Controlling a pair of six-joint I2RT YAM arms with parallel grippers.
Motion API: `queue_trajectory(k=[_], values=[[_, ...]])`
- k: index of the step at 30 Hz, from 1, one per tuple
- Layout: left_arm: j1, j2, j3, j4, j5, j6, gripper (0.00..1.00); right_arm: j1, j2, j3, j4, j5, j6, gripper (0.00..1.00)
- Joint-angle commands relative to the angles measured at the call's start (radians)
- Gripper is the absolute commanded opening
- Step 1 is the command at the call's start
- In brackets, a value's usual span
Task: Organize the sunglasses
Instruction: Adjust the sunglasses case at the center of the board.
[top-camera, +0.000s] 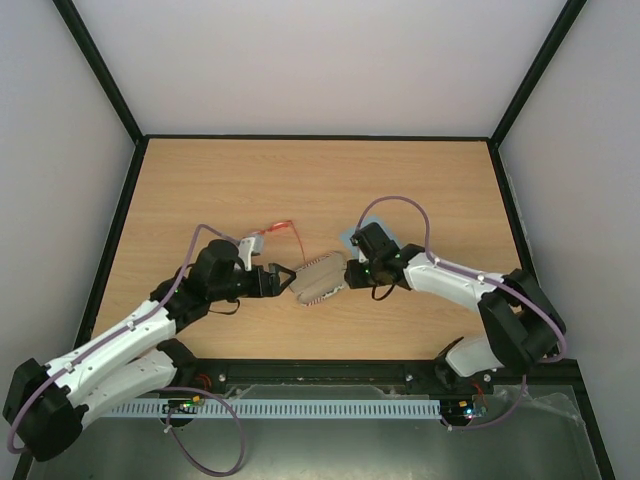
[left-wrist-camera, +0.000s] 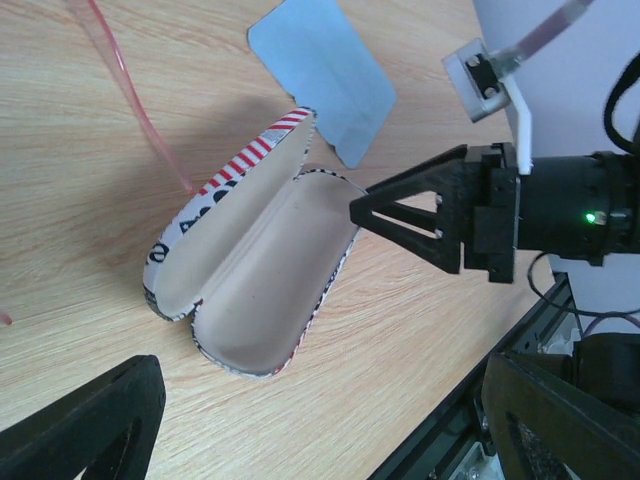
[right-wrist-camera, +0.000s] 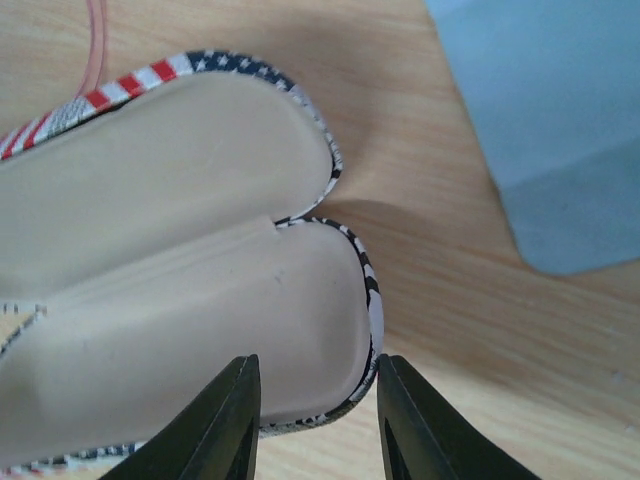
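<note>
Wooden table (top-camera: 420, 190) bears an open flag-printed case (top-camera: 318, 278); the right gripper (top-camera: 346, 272) is narrowed onto the rim at its right end; the left gripper (top-camera: 288, 278), spread wide and empty, stands at its left end; a blue cloth (left-wrist-camera: 320, 75) lies beyond the case; the sunglasses (top-camera: 278, 228) lie beyond its left end, apart from both grippers.

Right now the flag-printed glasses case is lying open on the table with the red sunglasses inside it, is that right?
Not quite. The flag-printed glasses case is lying open on the table, but the red sunglasses are not inside it; they lie on the wood beside it. The left wrist view shows the case's beige lining bare.
</note>
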Motion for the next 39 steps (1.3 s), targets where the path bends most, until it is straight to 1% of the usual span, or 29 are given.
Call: queue_trajectory(k=[1, 5, 7, 10, 13, 17, 20, 24, 27, 32, 39], values=[[0.005, 0.020, 0.027, -0.021, 0.016, 0.025, 0.89, 0.045, -0.057, -0.031, -0.052, 0.012, 0.069, 0.33], [0.005, 0.008, 0.051, -0.048, 0.000, 0.029, 0.89, 0.058, -0.125, -0.041, -0.092, 0.010, 0.097, 0.33], [0.005, -0.002, 0.074, -0.087, -0.023, 0.036, 0.90, 0.058, -0.159, -0.033, -0.113, 0.040, 0.099, 0.37], [0.006, -0.022, 0.100, -0.136, -0.049, 0.043, 0.90, 0.056, -0.170, 0.028, -0.160, 0.102, 0.075, 0.42], [0.006, -0.034, 0.117, -0.179, -0.078, 0.033, 0.90, 0.044, -0.129, 0.097, -0.184, 0.165, 0.028, 0.43], [0.006, -0.052, 0.115, -0.240, -0.112, 0.004, 0.90, 0.018, -0.022, 0.180, -0.185, 0.212, -0.060, 0.41], [0.006, -0.077, 0.099, -0.243, -0.111, -0.011, 0.90, 0.015, 0.051, 0.235, -0.184, 0.226, -0.103, 0.37], [0.006, -0.085, 0.106, -0.256, -0.118, -0.011, 0.89, 0.016, 0.122, 0.277, -0.191, 0.219, -0.127, 0.35], [0.006, -0.084, 0.114, -0.264, -0.120, -0.006, 0.89, 0.016, 0.099, 0.248, -0.179, 0.201, -0.114, 0.35], [0.006, -0.076, 0.112, -0.256, -0.117, -0.003, 0.89, 0.016, 0.029, 0.141, -0.134, 0.164, -0.077, 0.38], [0.006, -0.067, 0.104, -0.245, -0.112, -0.003, 0.89, 0.016, 0.047, 0.075, -0.033, 0.153, -0.058, 0.36]])
